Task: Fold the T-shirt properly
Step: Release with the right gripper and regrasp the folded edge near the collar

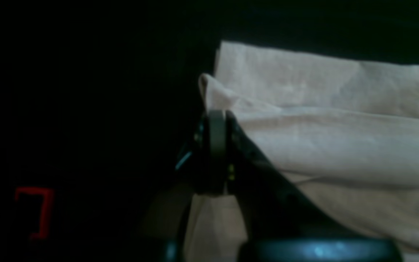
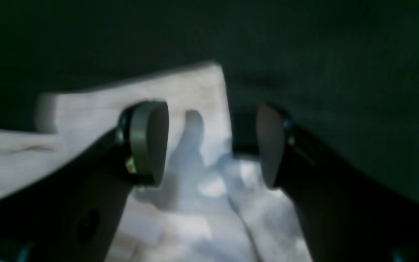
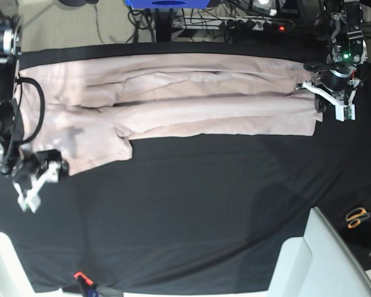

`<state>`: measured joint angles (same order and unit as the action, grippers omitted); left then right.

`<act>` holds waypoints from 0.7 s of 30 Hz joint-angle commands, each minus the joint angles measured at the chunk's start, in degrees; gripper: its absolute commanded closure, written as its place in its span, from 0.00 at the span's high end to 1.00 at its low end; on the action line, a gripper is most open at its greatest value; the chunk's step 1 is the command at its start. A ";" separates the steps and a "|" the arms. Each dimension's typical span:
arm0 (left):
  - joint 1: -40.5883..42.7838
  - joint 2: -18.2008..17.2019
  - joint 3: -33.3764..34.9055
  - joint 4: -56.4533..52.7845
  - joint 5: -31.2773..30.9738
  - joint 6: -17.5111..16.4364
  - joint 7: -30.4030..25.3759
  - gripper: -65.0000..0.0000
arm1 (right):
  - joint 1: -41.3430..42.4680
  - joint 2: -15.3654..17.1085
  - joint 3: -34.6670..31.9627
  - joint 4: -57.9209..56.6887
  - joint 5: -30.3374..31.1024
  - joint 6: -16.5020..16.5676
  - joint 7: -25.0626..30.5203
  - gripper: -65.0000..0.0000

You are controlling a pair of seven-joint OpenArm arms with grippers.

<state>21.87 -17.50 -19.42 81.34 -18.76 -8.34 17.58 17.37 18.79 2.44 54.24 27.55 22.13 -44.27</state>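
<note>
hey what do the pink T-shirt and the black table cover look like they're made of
T-shirt: looks like soft matte woven or knit cloth, probably cotton; it creases and drapes in loose folds. Black table cover: seems to be a dull, non-reflective fabric lying flat with faint ripples; the exact fibre cannot be told.

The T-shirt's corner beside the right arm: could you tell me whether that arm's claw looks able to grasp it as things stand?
Probably yes: the right claw is open just above the T-shirt, with one corner between its pads and nothing in between.
</note>
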 commanded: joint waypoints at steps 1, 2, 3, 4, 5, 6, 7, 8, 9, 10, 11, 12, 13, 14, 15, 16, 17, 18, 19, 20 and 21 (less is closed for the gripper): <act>-0.11 -0.92 -0.23 0.81 -0.18 0.29 -1.19 0.00 | 2.72 0.95 -0.81 -1.36 1.33 0.51 3.17 0.56; -0.11 -0.92 0.04 0.81 -0.18 0.29 -1.19 0.00 | 3.43 1.04 -2.13 -3.82 1.33 0.51 5.19 0.56; -0.11 -0.83 0.04 0.99 -0.18 0.29 -1.19 0.00 | 3.95 1.21 -3.71 -6.55 1.33 0.51 7.39 0.57; -0.11 -0.83 0.04 0.99 -0.18 0.29 -1.19 0.00 | 4.83 1.21 -5.12 -9.01 1.33 0.51 8.80 0.57; -0.20 -0.83 0.04 0.99 -0.18 0.29 -1.19 0.00 | 5.62 1.21 -6.44 -11.64 1.33 0.51 9.94 0.57; -0.20 -0.83 0.04 1.16 -0.18 0.29 -1.19 0.00 | 6.15 1.04 -7.40 -13.31 1.33 0.51 10.82 0.57; -0.20 -0.83 0.04 1.16 -0.18 0.29 -1.19 0.00 | 6.41 0.95 -8.20 -14.55 1.33 0.60 11.44 0.57; -0.20 -0.83 0.04 1.16 -0.18 0.29 -1.19 0.00 | 6.59 0.86 -8.72 -15.25 1.33 0.60 11.88 0.57; -0.20 -0.83 0.04 1.16 -0.18 0.29 -1.19 0.00 | 6.59 0.69 -9.07 -15.42 1.33 0.60 12.23 0.57; -0.20 -0.83 -0.14 1.16 -0.18 0.29 -1.19 0.00 | 6.59 0.51 -9.43 -15.51 1.33 0.60 12.23 0.57; -0.20 -0.83 -0.23 1.16 -0.18 0.29 -1.19 0.00 | 6.59 -0.02 -9.60 -15.51 1.33 0.60 12.23 0.57; -0.20 -0.83 -0.32 1.16 -0.18 0.29 -1.19 0.00 | 6.59 -0.28 -9.69 -15.51 1.33 0.60 12.23 0.57; -0.20 -0.83 -0.40 1.08 -0.18 0.29 -1.19 0.00 | 6.59 -0.37 -9.78 -15.60 1.33 0.60 12.23 0.57; -0.20 -0.83 -0.40 1.16 -0.18 0.29 -1.19 0.00 | 6.50 -0.46 -9.78 -15.60 1.33 0.60 12.23 0.56; -0.20 -0.83 -0.40 1.16 -0.18 0.29 -1.19 0.00 | 6.50 -0.46 -9.78 -15.60 1.33 0.60 12.23 0.56; -0.20 -0.83 -0.40 1.16 -0.18 0.29 -1.19 0.00 | 6.50 -0.54 -9.78 -15.51 1.33 0.60 12.23 0.56; -0.20 -0.83 -0.40 1.16 -0.18 0.29 -1.19 0.00 | 6.50 -0.54 -9.78 -15.42 1.33 0.60 12.23 0.55; -0.20 -0.83 -0.40 1.16 -0.18 0.29 -1.19 0.00 | 6.50 -0.54 -9.78 -15.42 1.33 0.60 12.23 0.51; -0.20 -0.83 -0.40 1.16 -0.18 0.29 -1.19 0.00 | 6.50 -0.54 -9.78 -15.42 1.33 0.60 12.23 0.43; -0.20 -0.83 -0.40 1.08 -0.18 0.29 -1.19 0.00 | 6.50 -0.54 -9.78 -15.42 1.33 0.60 12.23 0.33; -0.20 -0.83 -0.32 1.08 -0.18 0.29 -1.19 0.00 | 6.59 -0.54 -9.60 -15.42 1.42 0.60 12.23 0.21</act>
<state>21.76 -17.47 -19.33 81.45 -18.83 -8.34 17.43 22.81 17.89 -7.27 38.39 28.49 22.35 -31.86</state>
